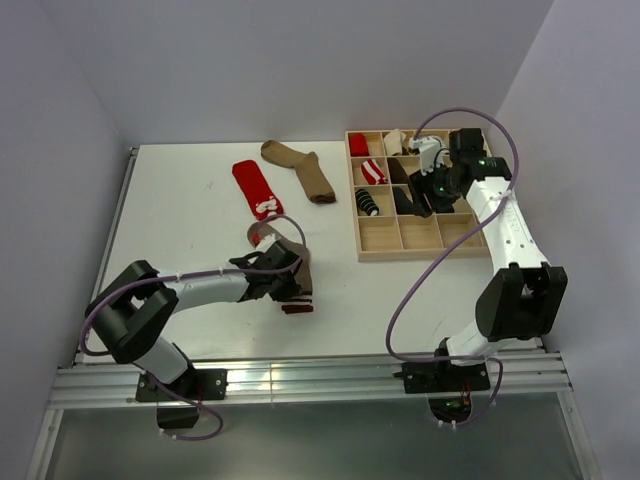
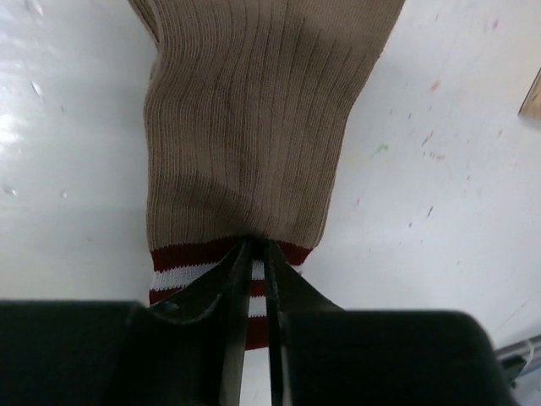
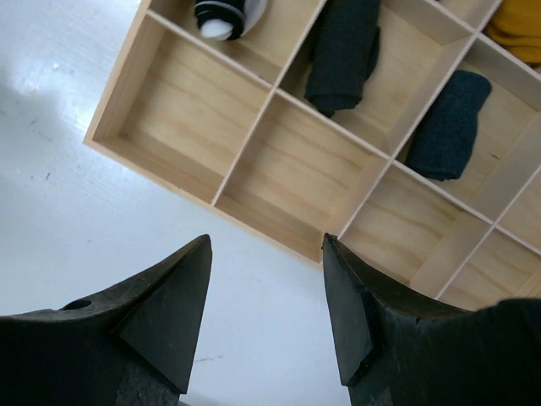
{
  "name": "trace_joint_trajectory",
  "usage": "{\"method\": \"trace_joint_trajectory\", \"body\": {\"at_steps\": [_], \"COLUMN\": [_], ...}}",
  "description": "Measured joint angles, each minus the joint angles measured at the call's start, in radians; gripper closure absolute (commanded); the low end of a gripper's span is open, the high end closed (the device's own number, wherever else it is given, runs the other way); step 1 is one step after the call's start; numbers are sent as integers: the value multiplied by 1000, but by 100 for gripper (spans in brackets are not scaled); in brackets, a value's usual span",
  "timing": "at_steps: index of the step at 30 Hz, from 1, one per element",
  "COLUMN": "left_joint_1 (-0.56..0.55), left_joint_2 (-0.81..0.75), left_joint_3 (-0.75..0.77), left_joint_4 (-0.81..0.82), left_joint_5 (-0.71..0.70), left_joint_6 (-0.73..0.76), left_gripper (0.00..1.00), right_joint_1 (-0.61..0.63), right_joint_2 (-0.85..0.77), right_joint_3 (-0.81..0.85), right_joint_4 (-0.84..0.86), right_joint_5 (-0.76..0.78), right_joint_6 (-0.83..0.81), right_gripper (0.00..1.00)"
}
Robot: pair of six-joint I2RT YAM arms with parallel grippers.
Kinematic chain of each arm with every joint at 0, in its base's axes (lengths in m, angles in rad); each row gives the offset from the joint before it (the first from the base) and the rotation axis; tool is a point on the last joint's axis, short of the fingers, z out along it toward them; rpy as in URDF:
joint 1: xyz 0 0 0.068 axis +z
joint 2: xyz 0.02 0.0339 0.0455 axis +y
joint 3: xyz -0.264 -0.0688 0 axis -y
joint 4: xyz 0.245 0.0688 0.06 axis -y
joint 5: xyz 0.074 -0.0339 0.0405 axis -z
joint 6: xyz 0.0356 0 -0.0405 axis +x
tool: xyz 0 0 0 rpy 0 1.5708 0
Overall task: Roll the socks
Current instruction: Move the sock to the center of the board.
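Left wrist view: the left tool (image 2: 254, 249) is clamped on the maroon-and-white striped cuff of the ribbed tan fabric sock (image 2: 245, 118), which lies flat on the white bench (image 2: 473, 169). The right tool (image 3: 266, 241) hangs, fingers apart, over the compartmented wooden tray (image 3: 272, 95); the dark bundles (image 3: 342, 51) inside look like rolled socks.

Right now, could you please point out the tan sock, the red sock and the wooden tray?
tan sock (image 2: 254, 127), left wrist view, ribbed leg.
red sock (image 1: 256, 188), top external view, its middle.
wooden tray (image 3: 203, 196), right wrist view, near outer wall.
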Motion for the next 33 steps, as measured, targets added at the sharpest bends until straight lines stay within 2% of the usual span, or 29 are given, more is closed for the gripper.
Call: {"method": "trace_joint_trajectory", "body": {"at_steps": [7,14,19,26,33], "left_joint_1": [-3,47,83,234,411], "left_joint_2": [-60,-92,-135,-364,-502], "left_joint_3": [-29,-30,0,110,351], "left_joint_4": [-82,-138,-222,-322,-393], "left_joint_5": [32,66,63,67,61], "left_joint_6": [8,47,87,117,192], "left_gripper": [79,67,66,64,63], "right_joint_1": [90,189,291,451,754], "right_joint_2": [-25,-43,-75,-168,-132], "right_joint_3": [-62,-121,-204,-350,-406], "right_joint_4": [16,68,117,224,358], "right_joint_5": [11,5,-8,-27,36], "right_joint_6": [-21,-33,-48,-49,-5], "right_gripper": [38,37,37,37,40]}}
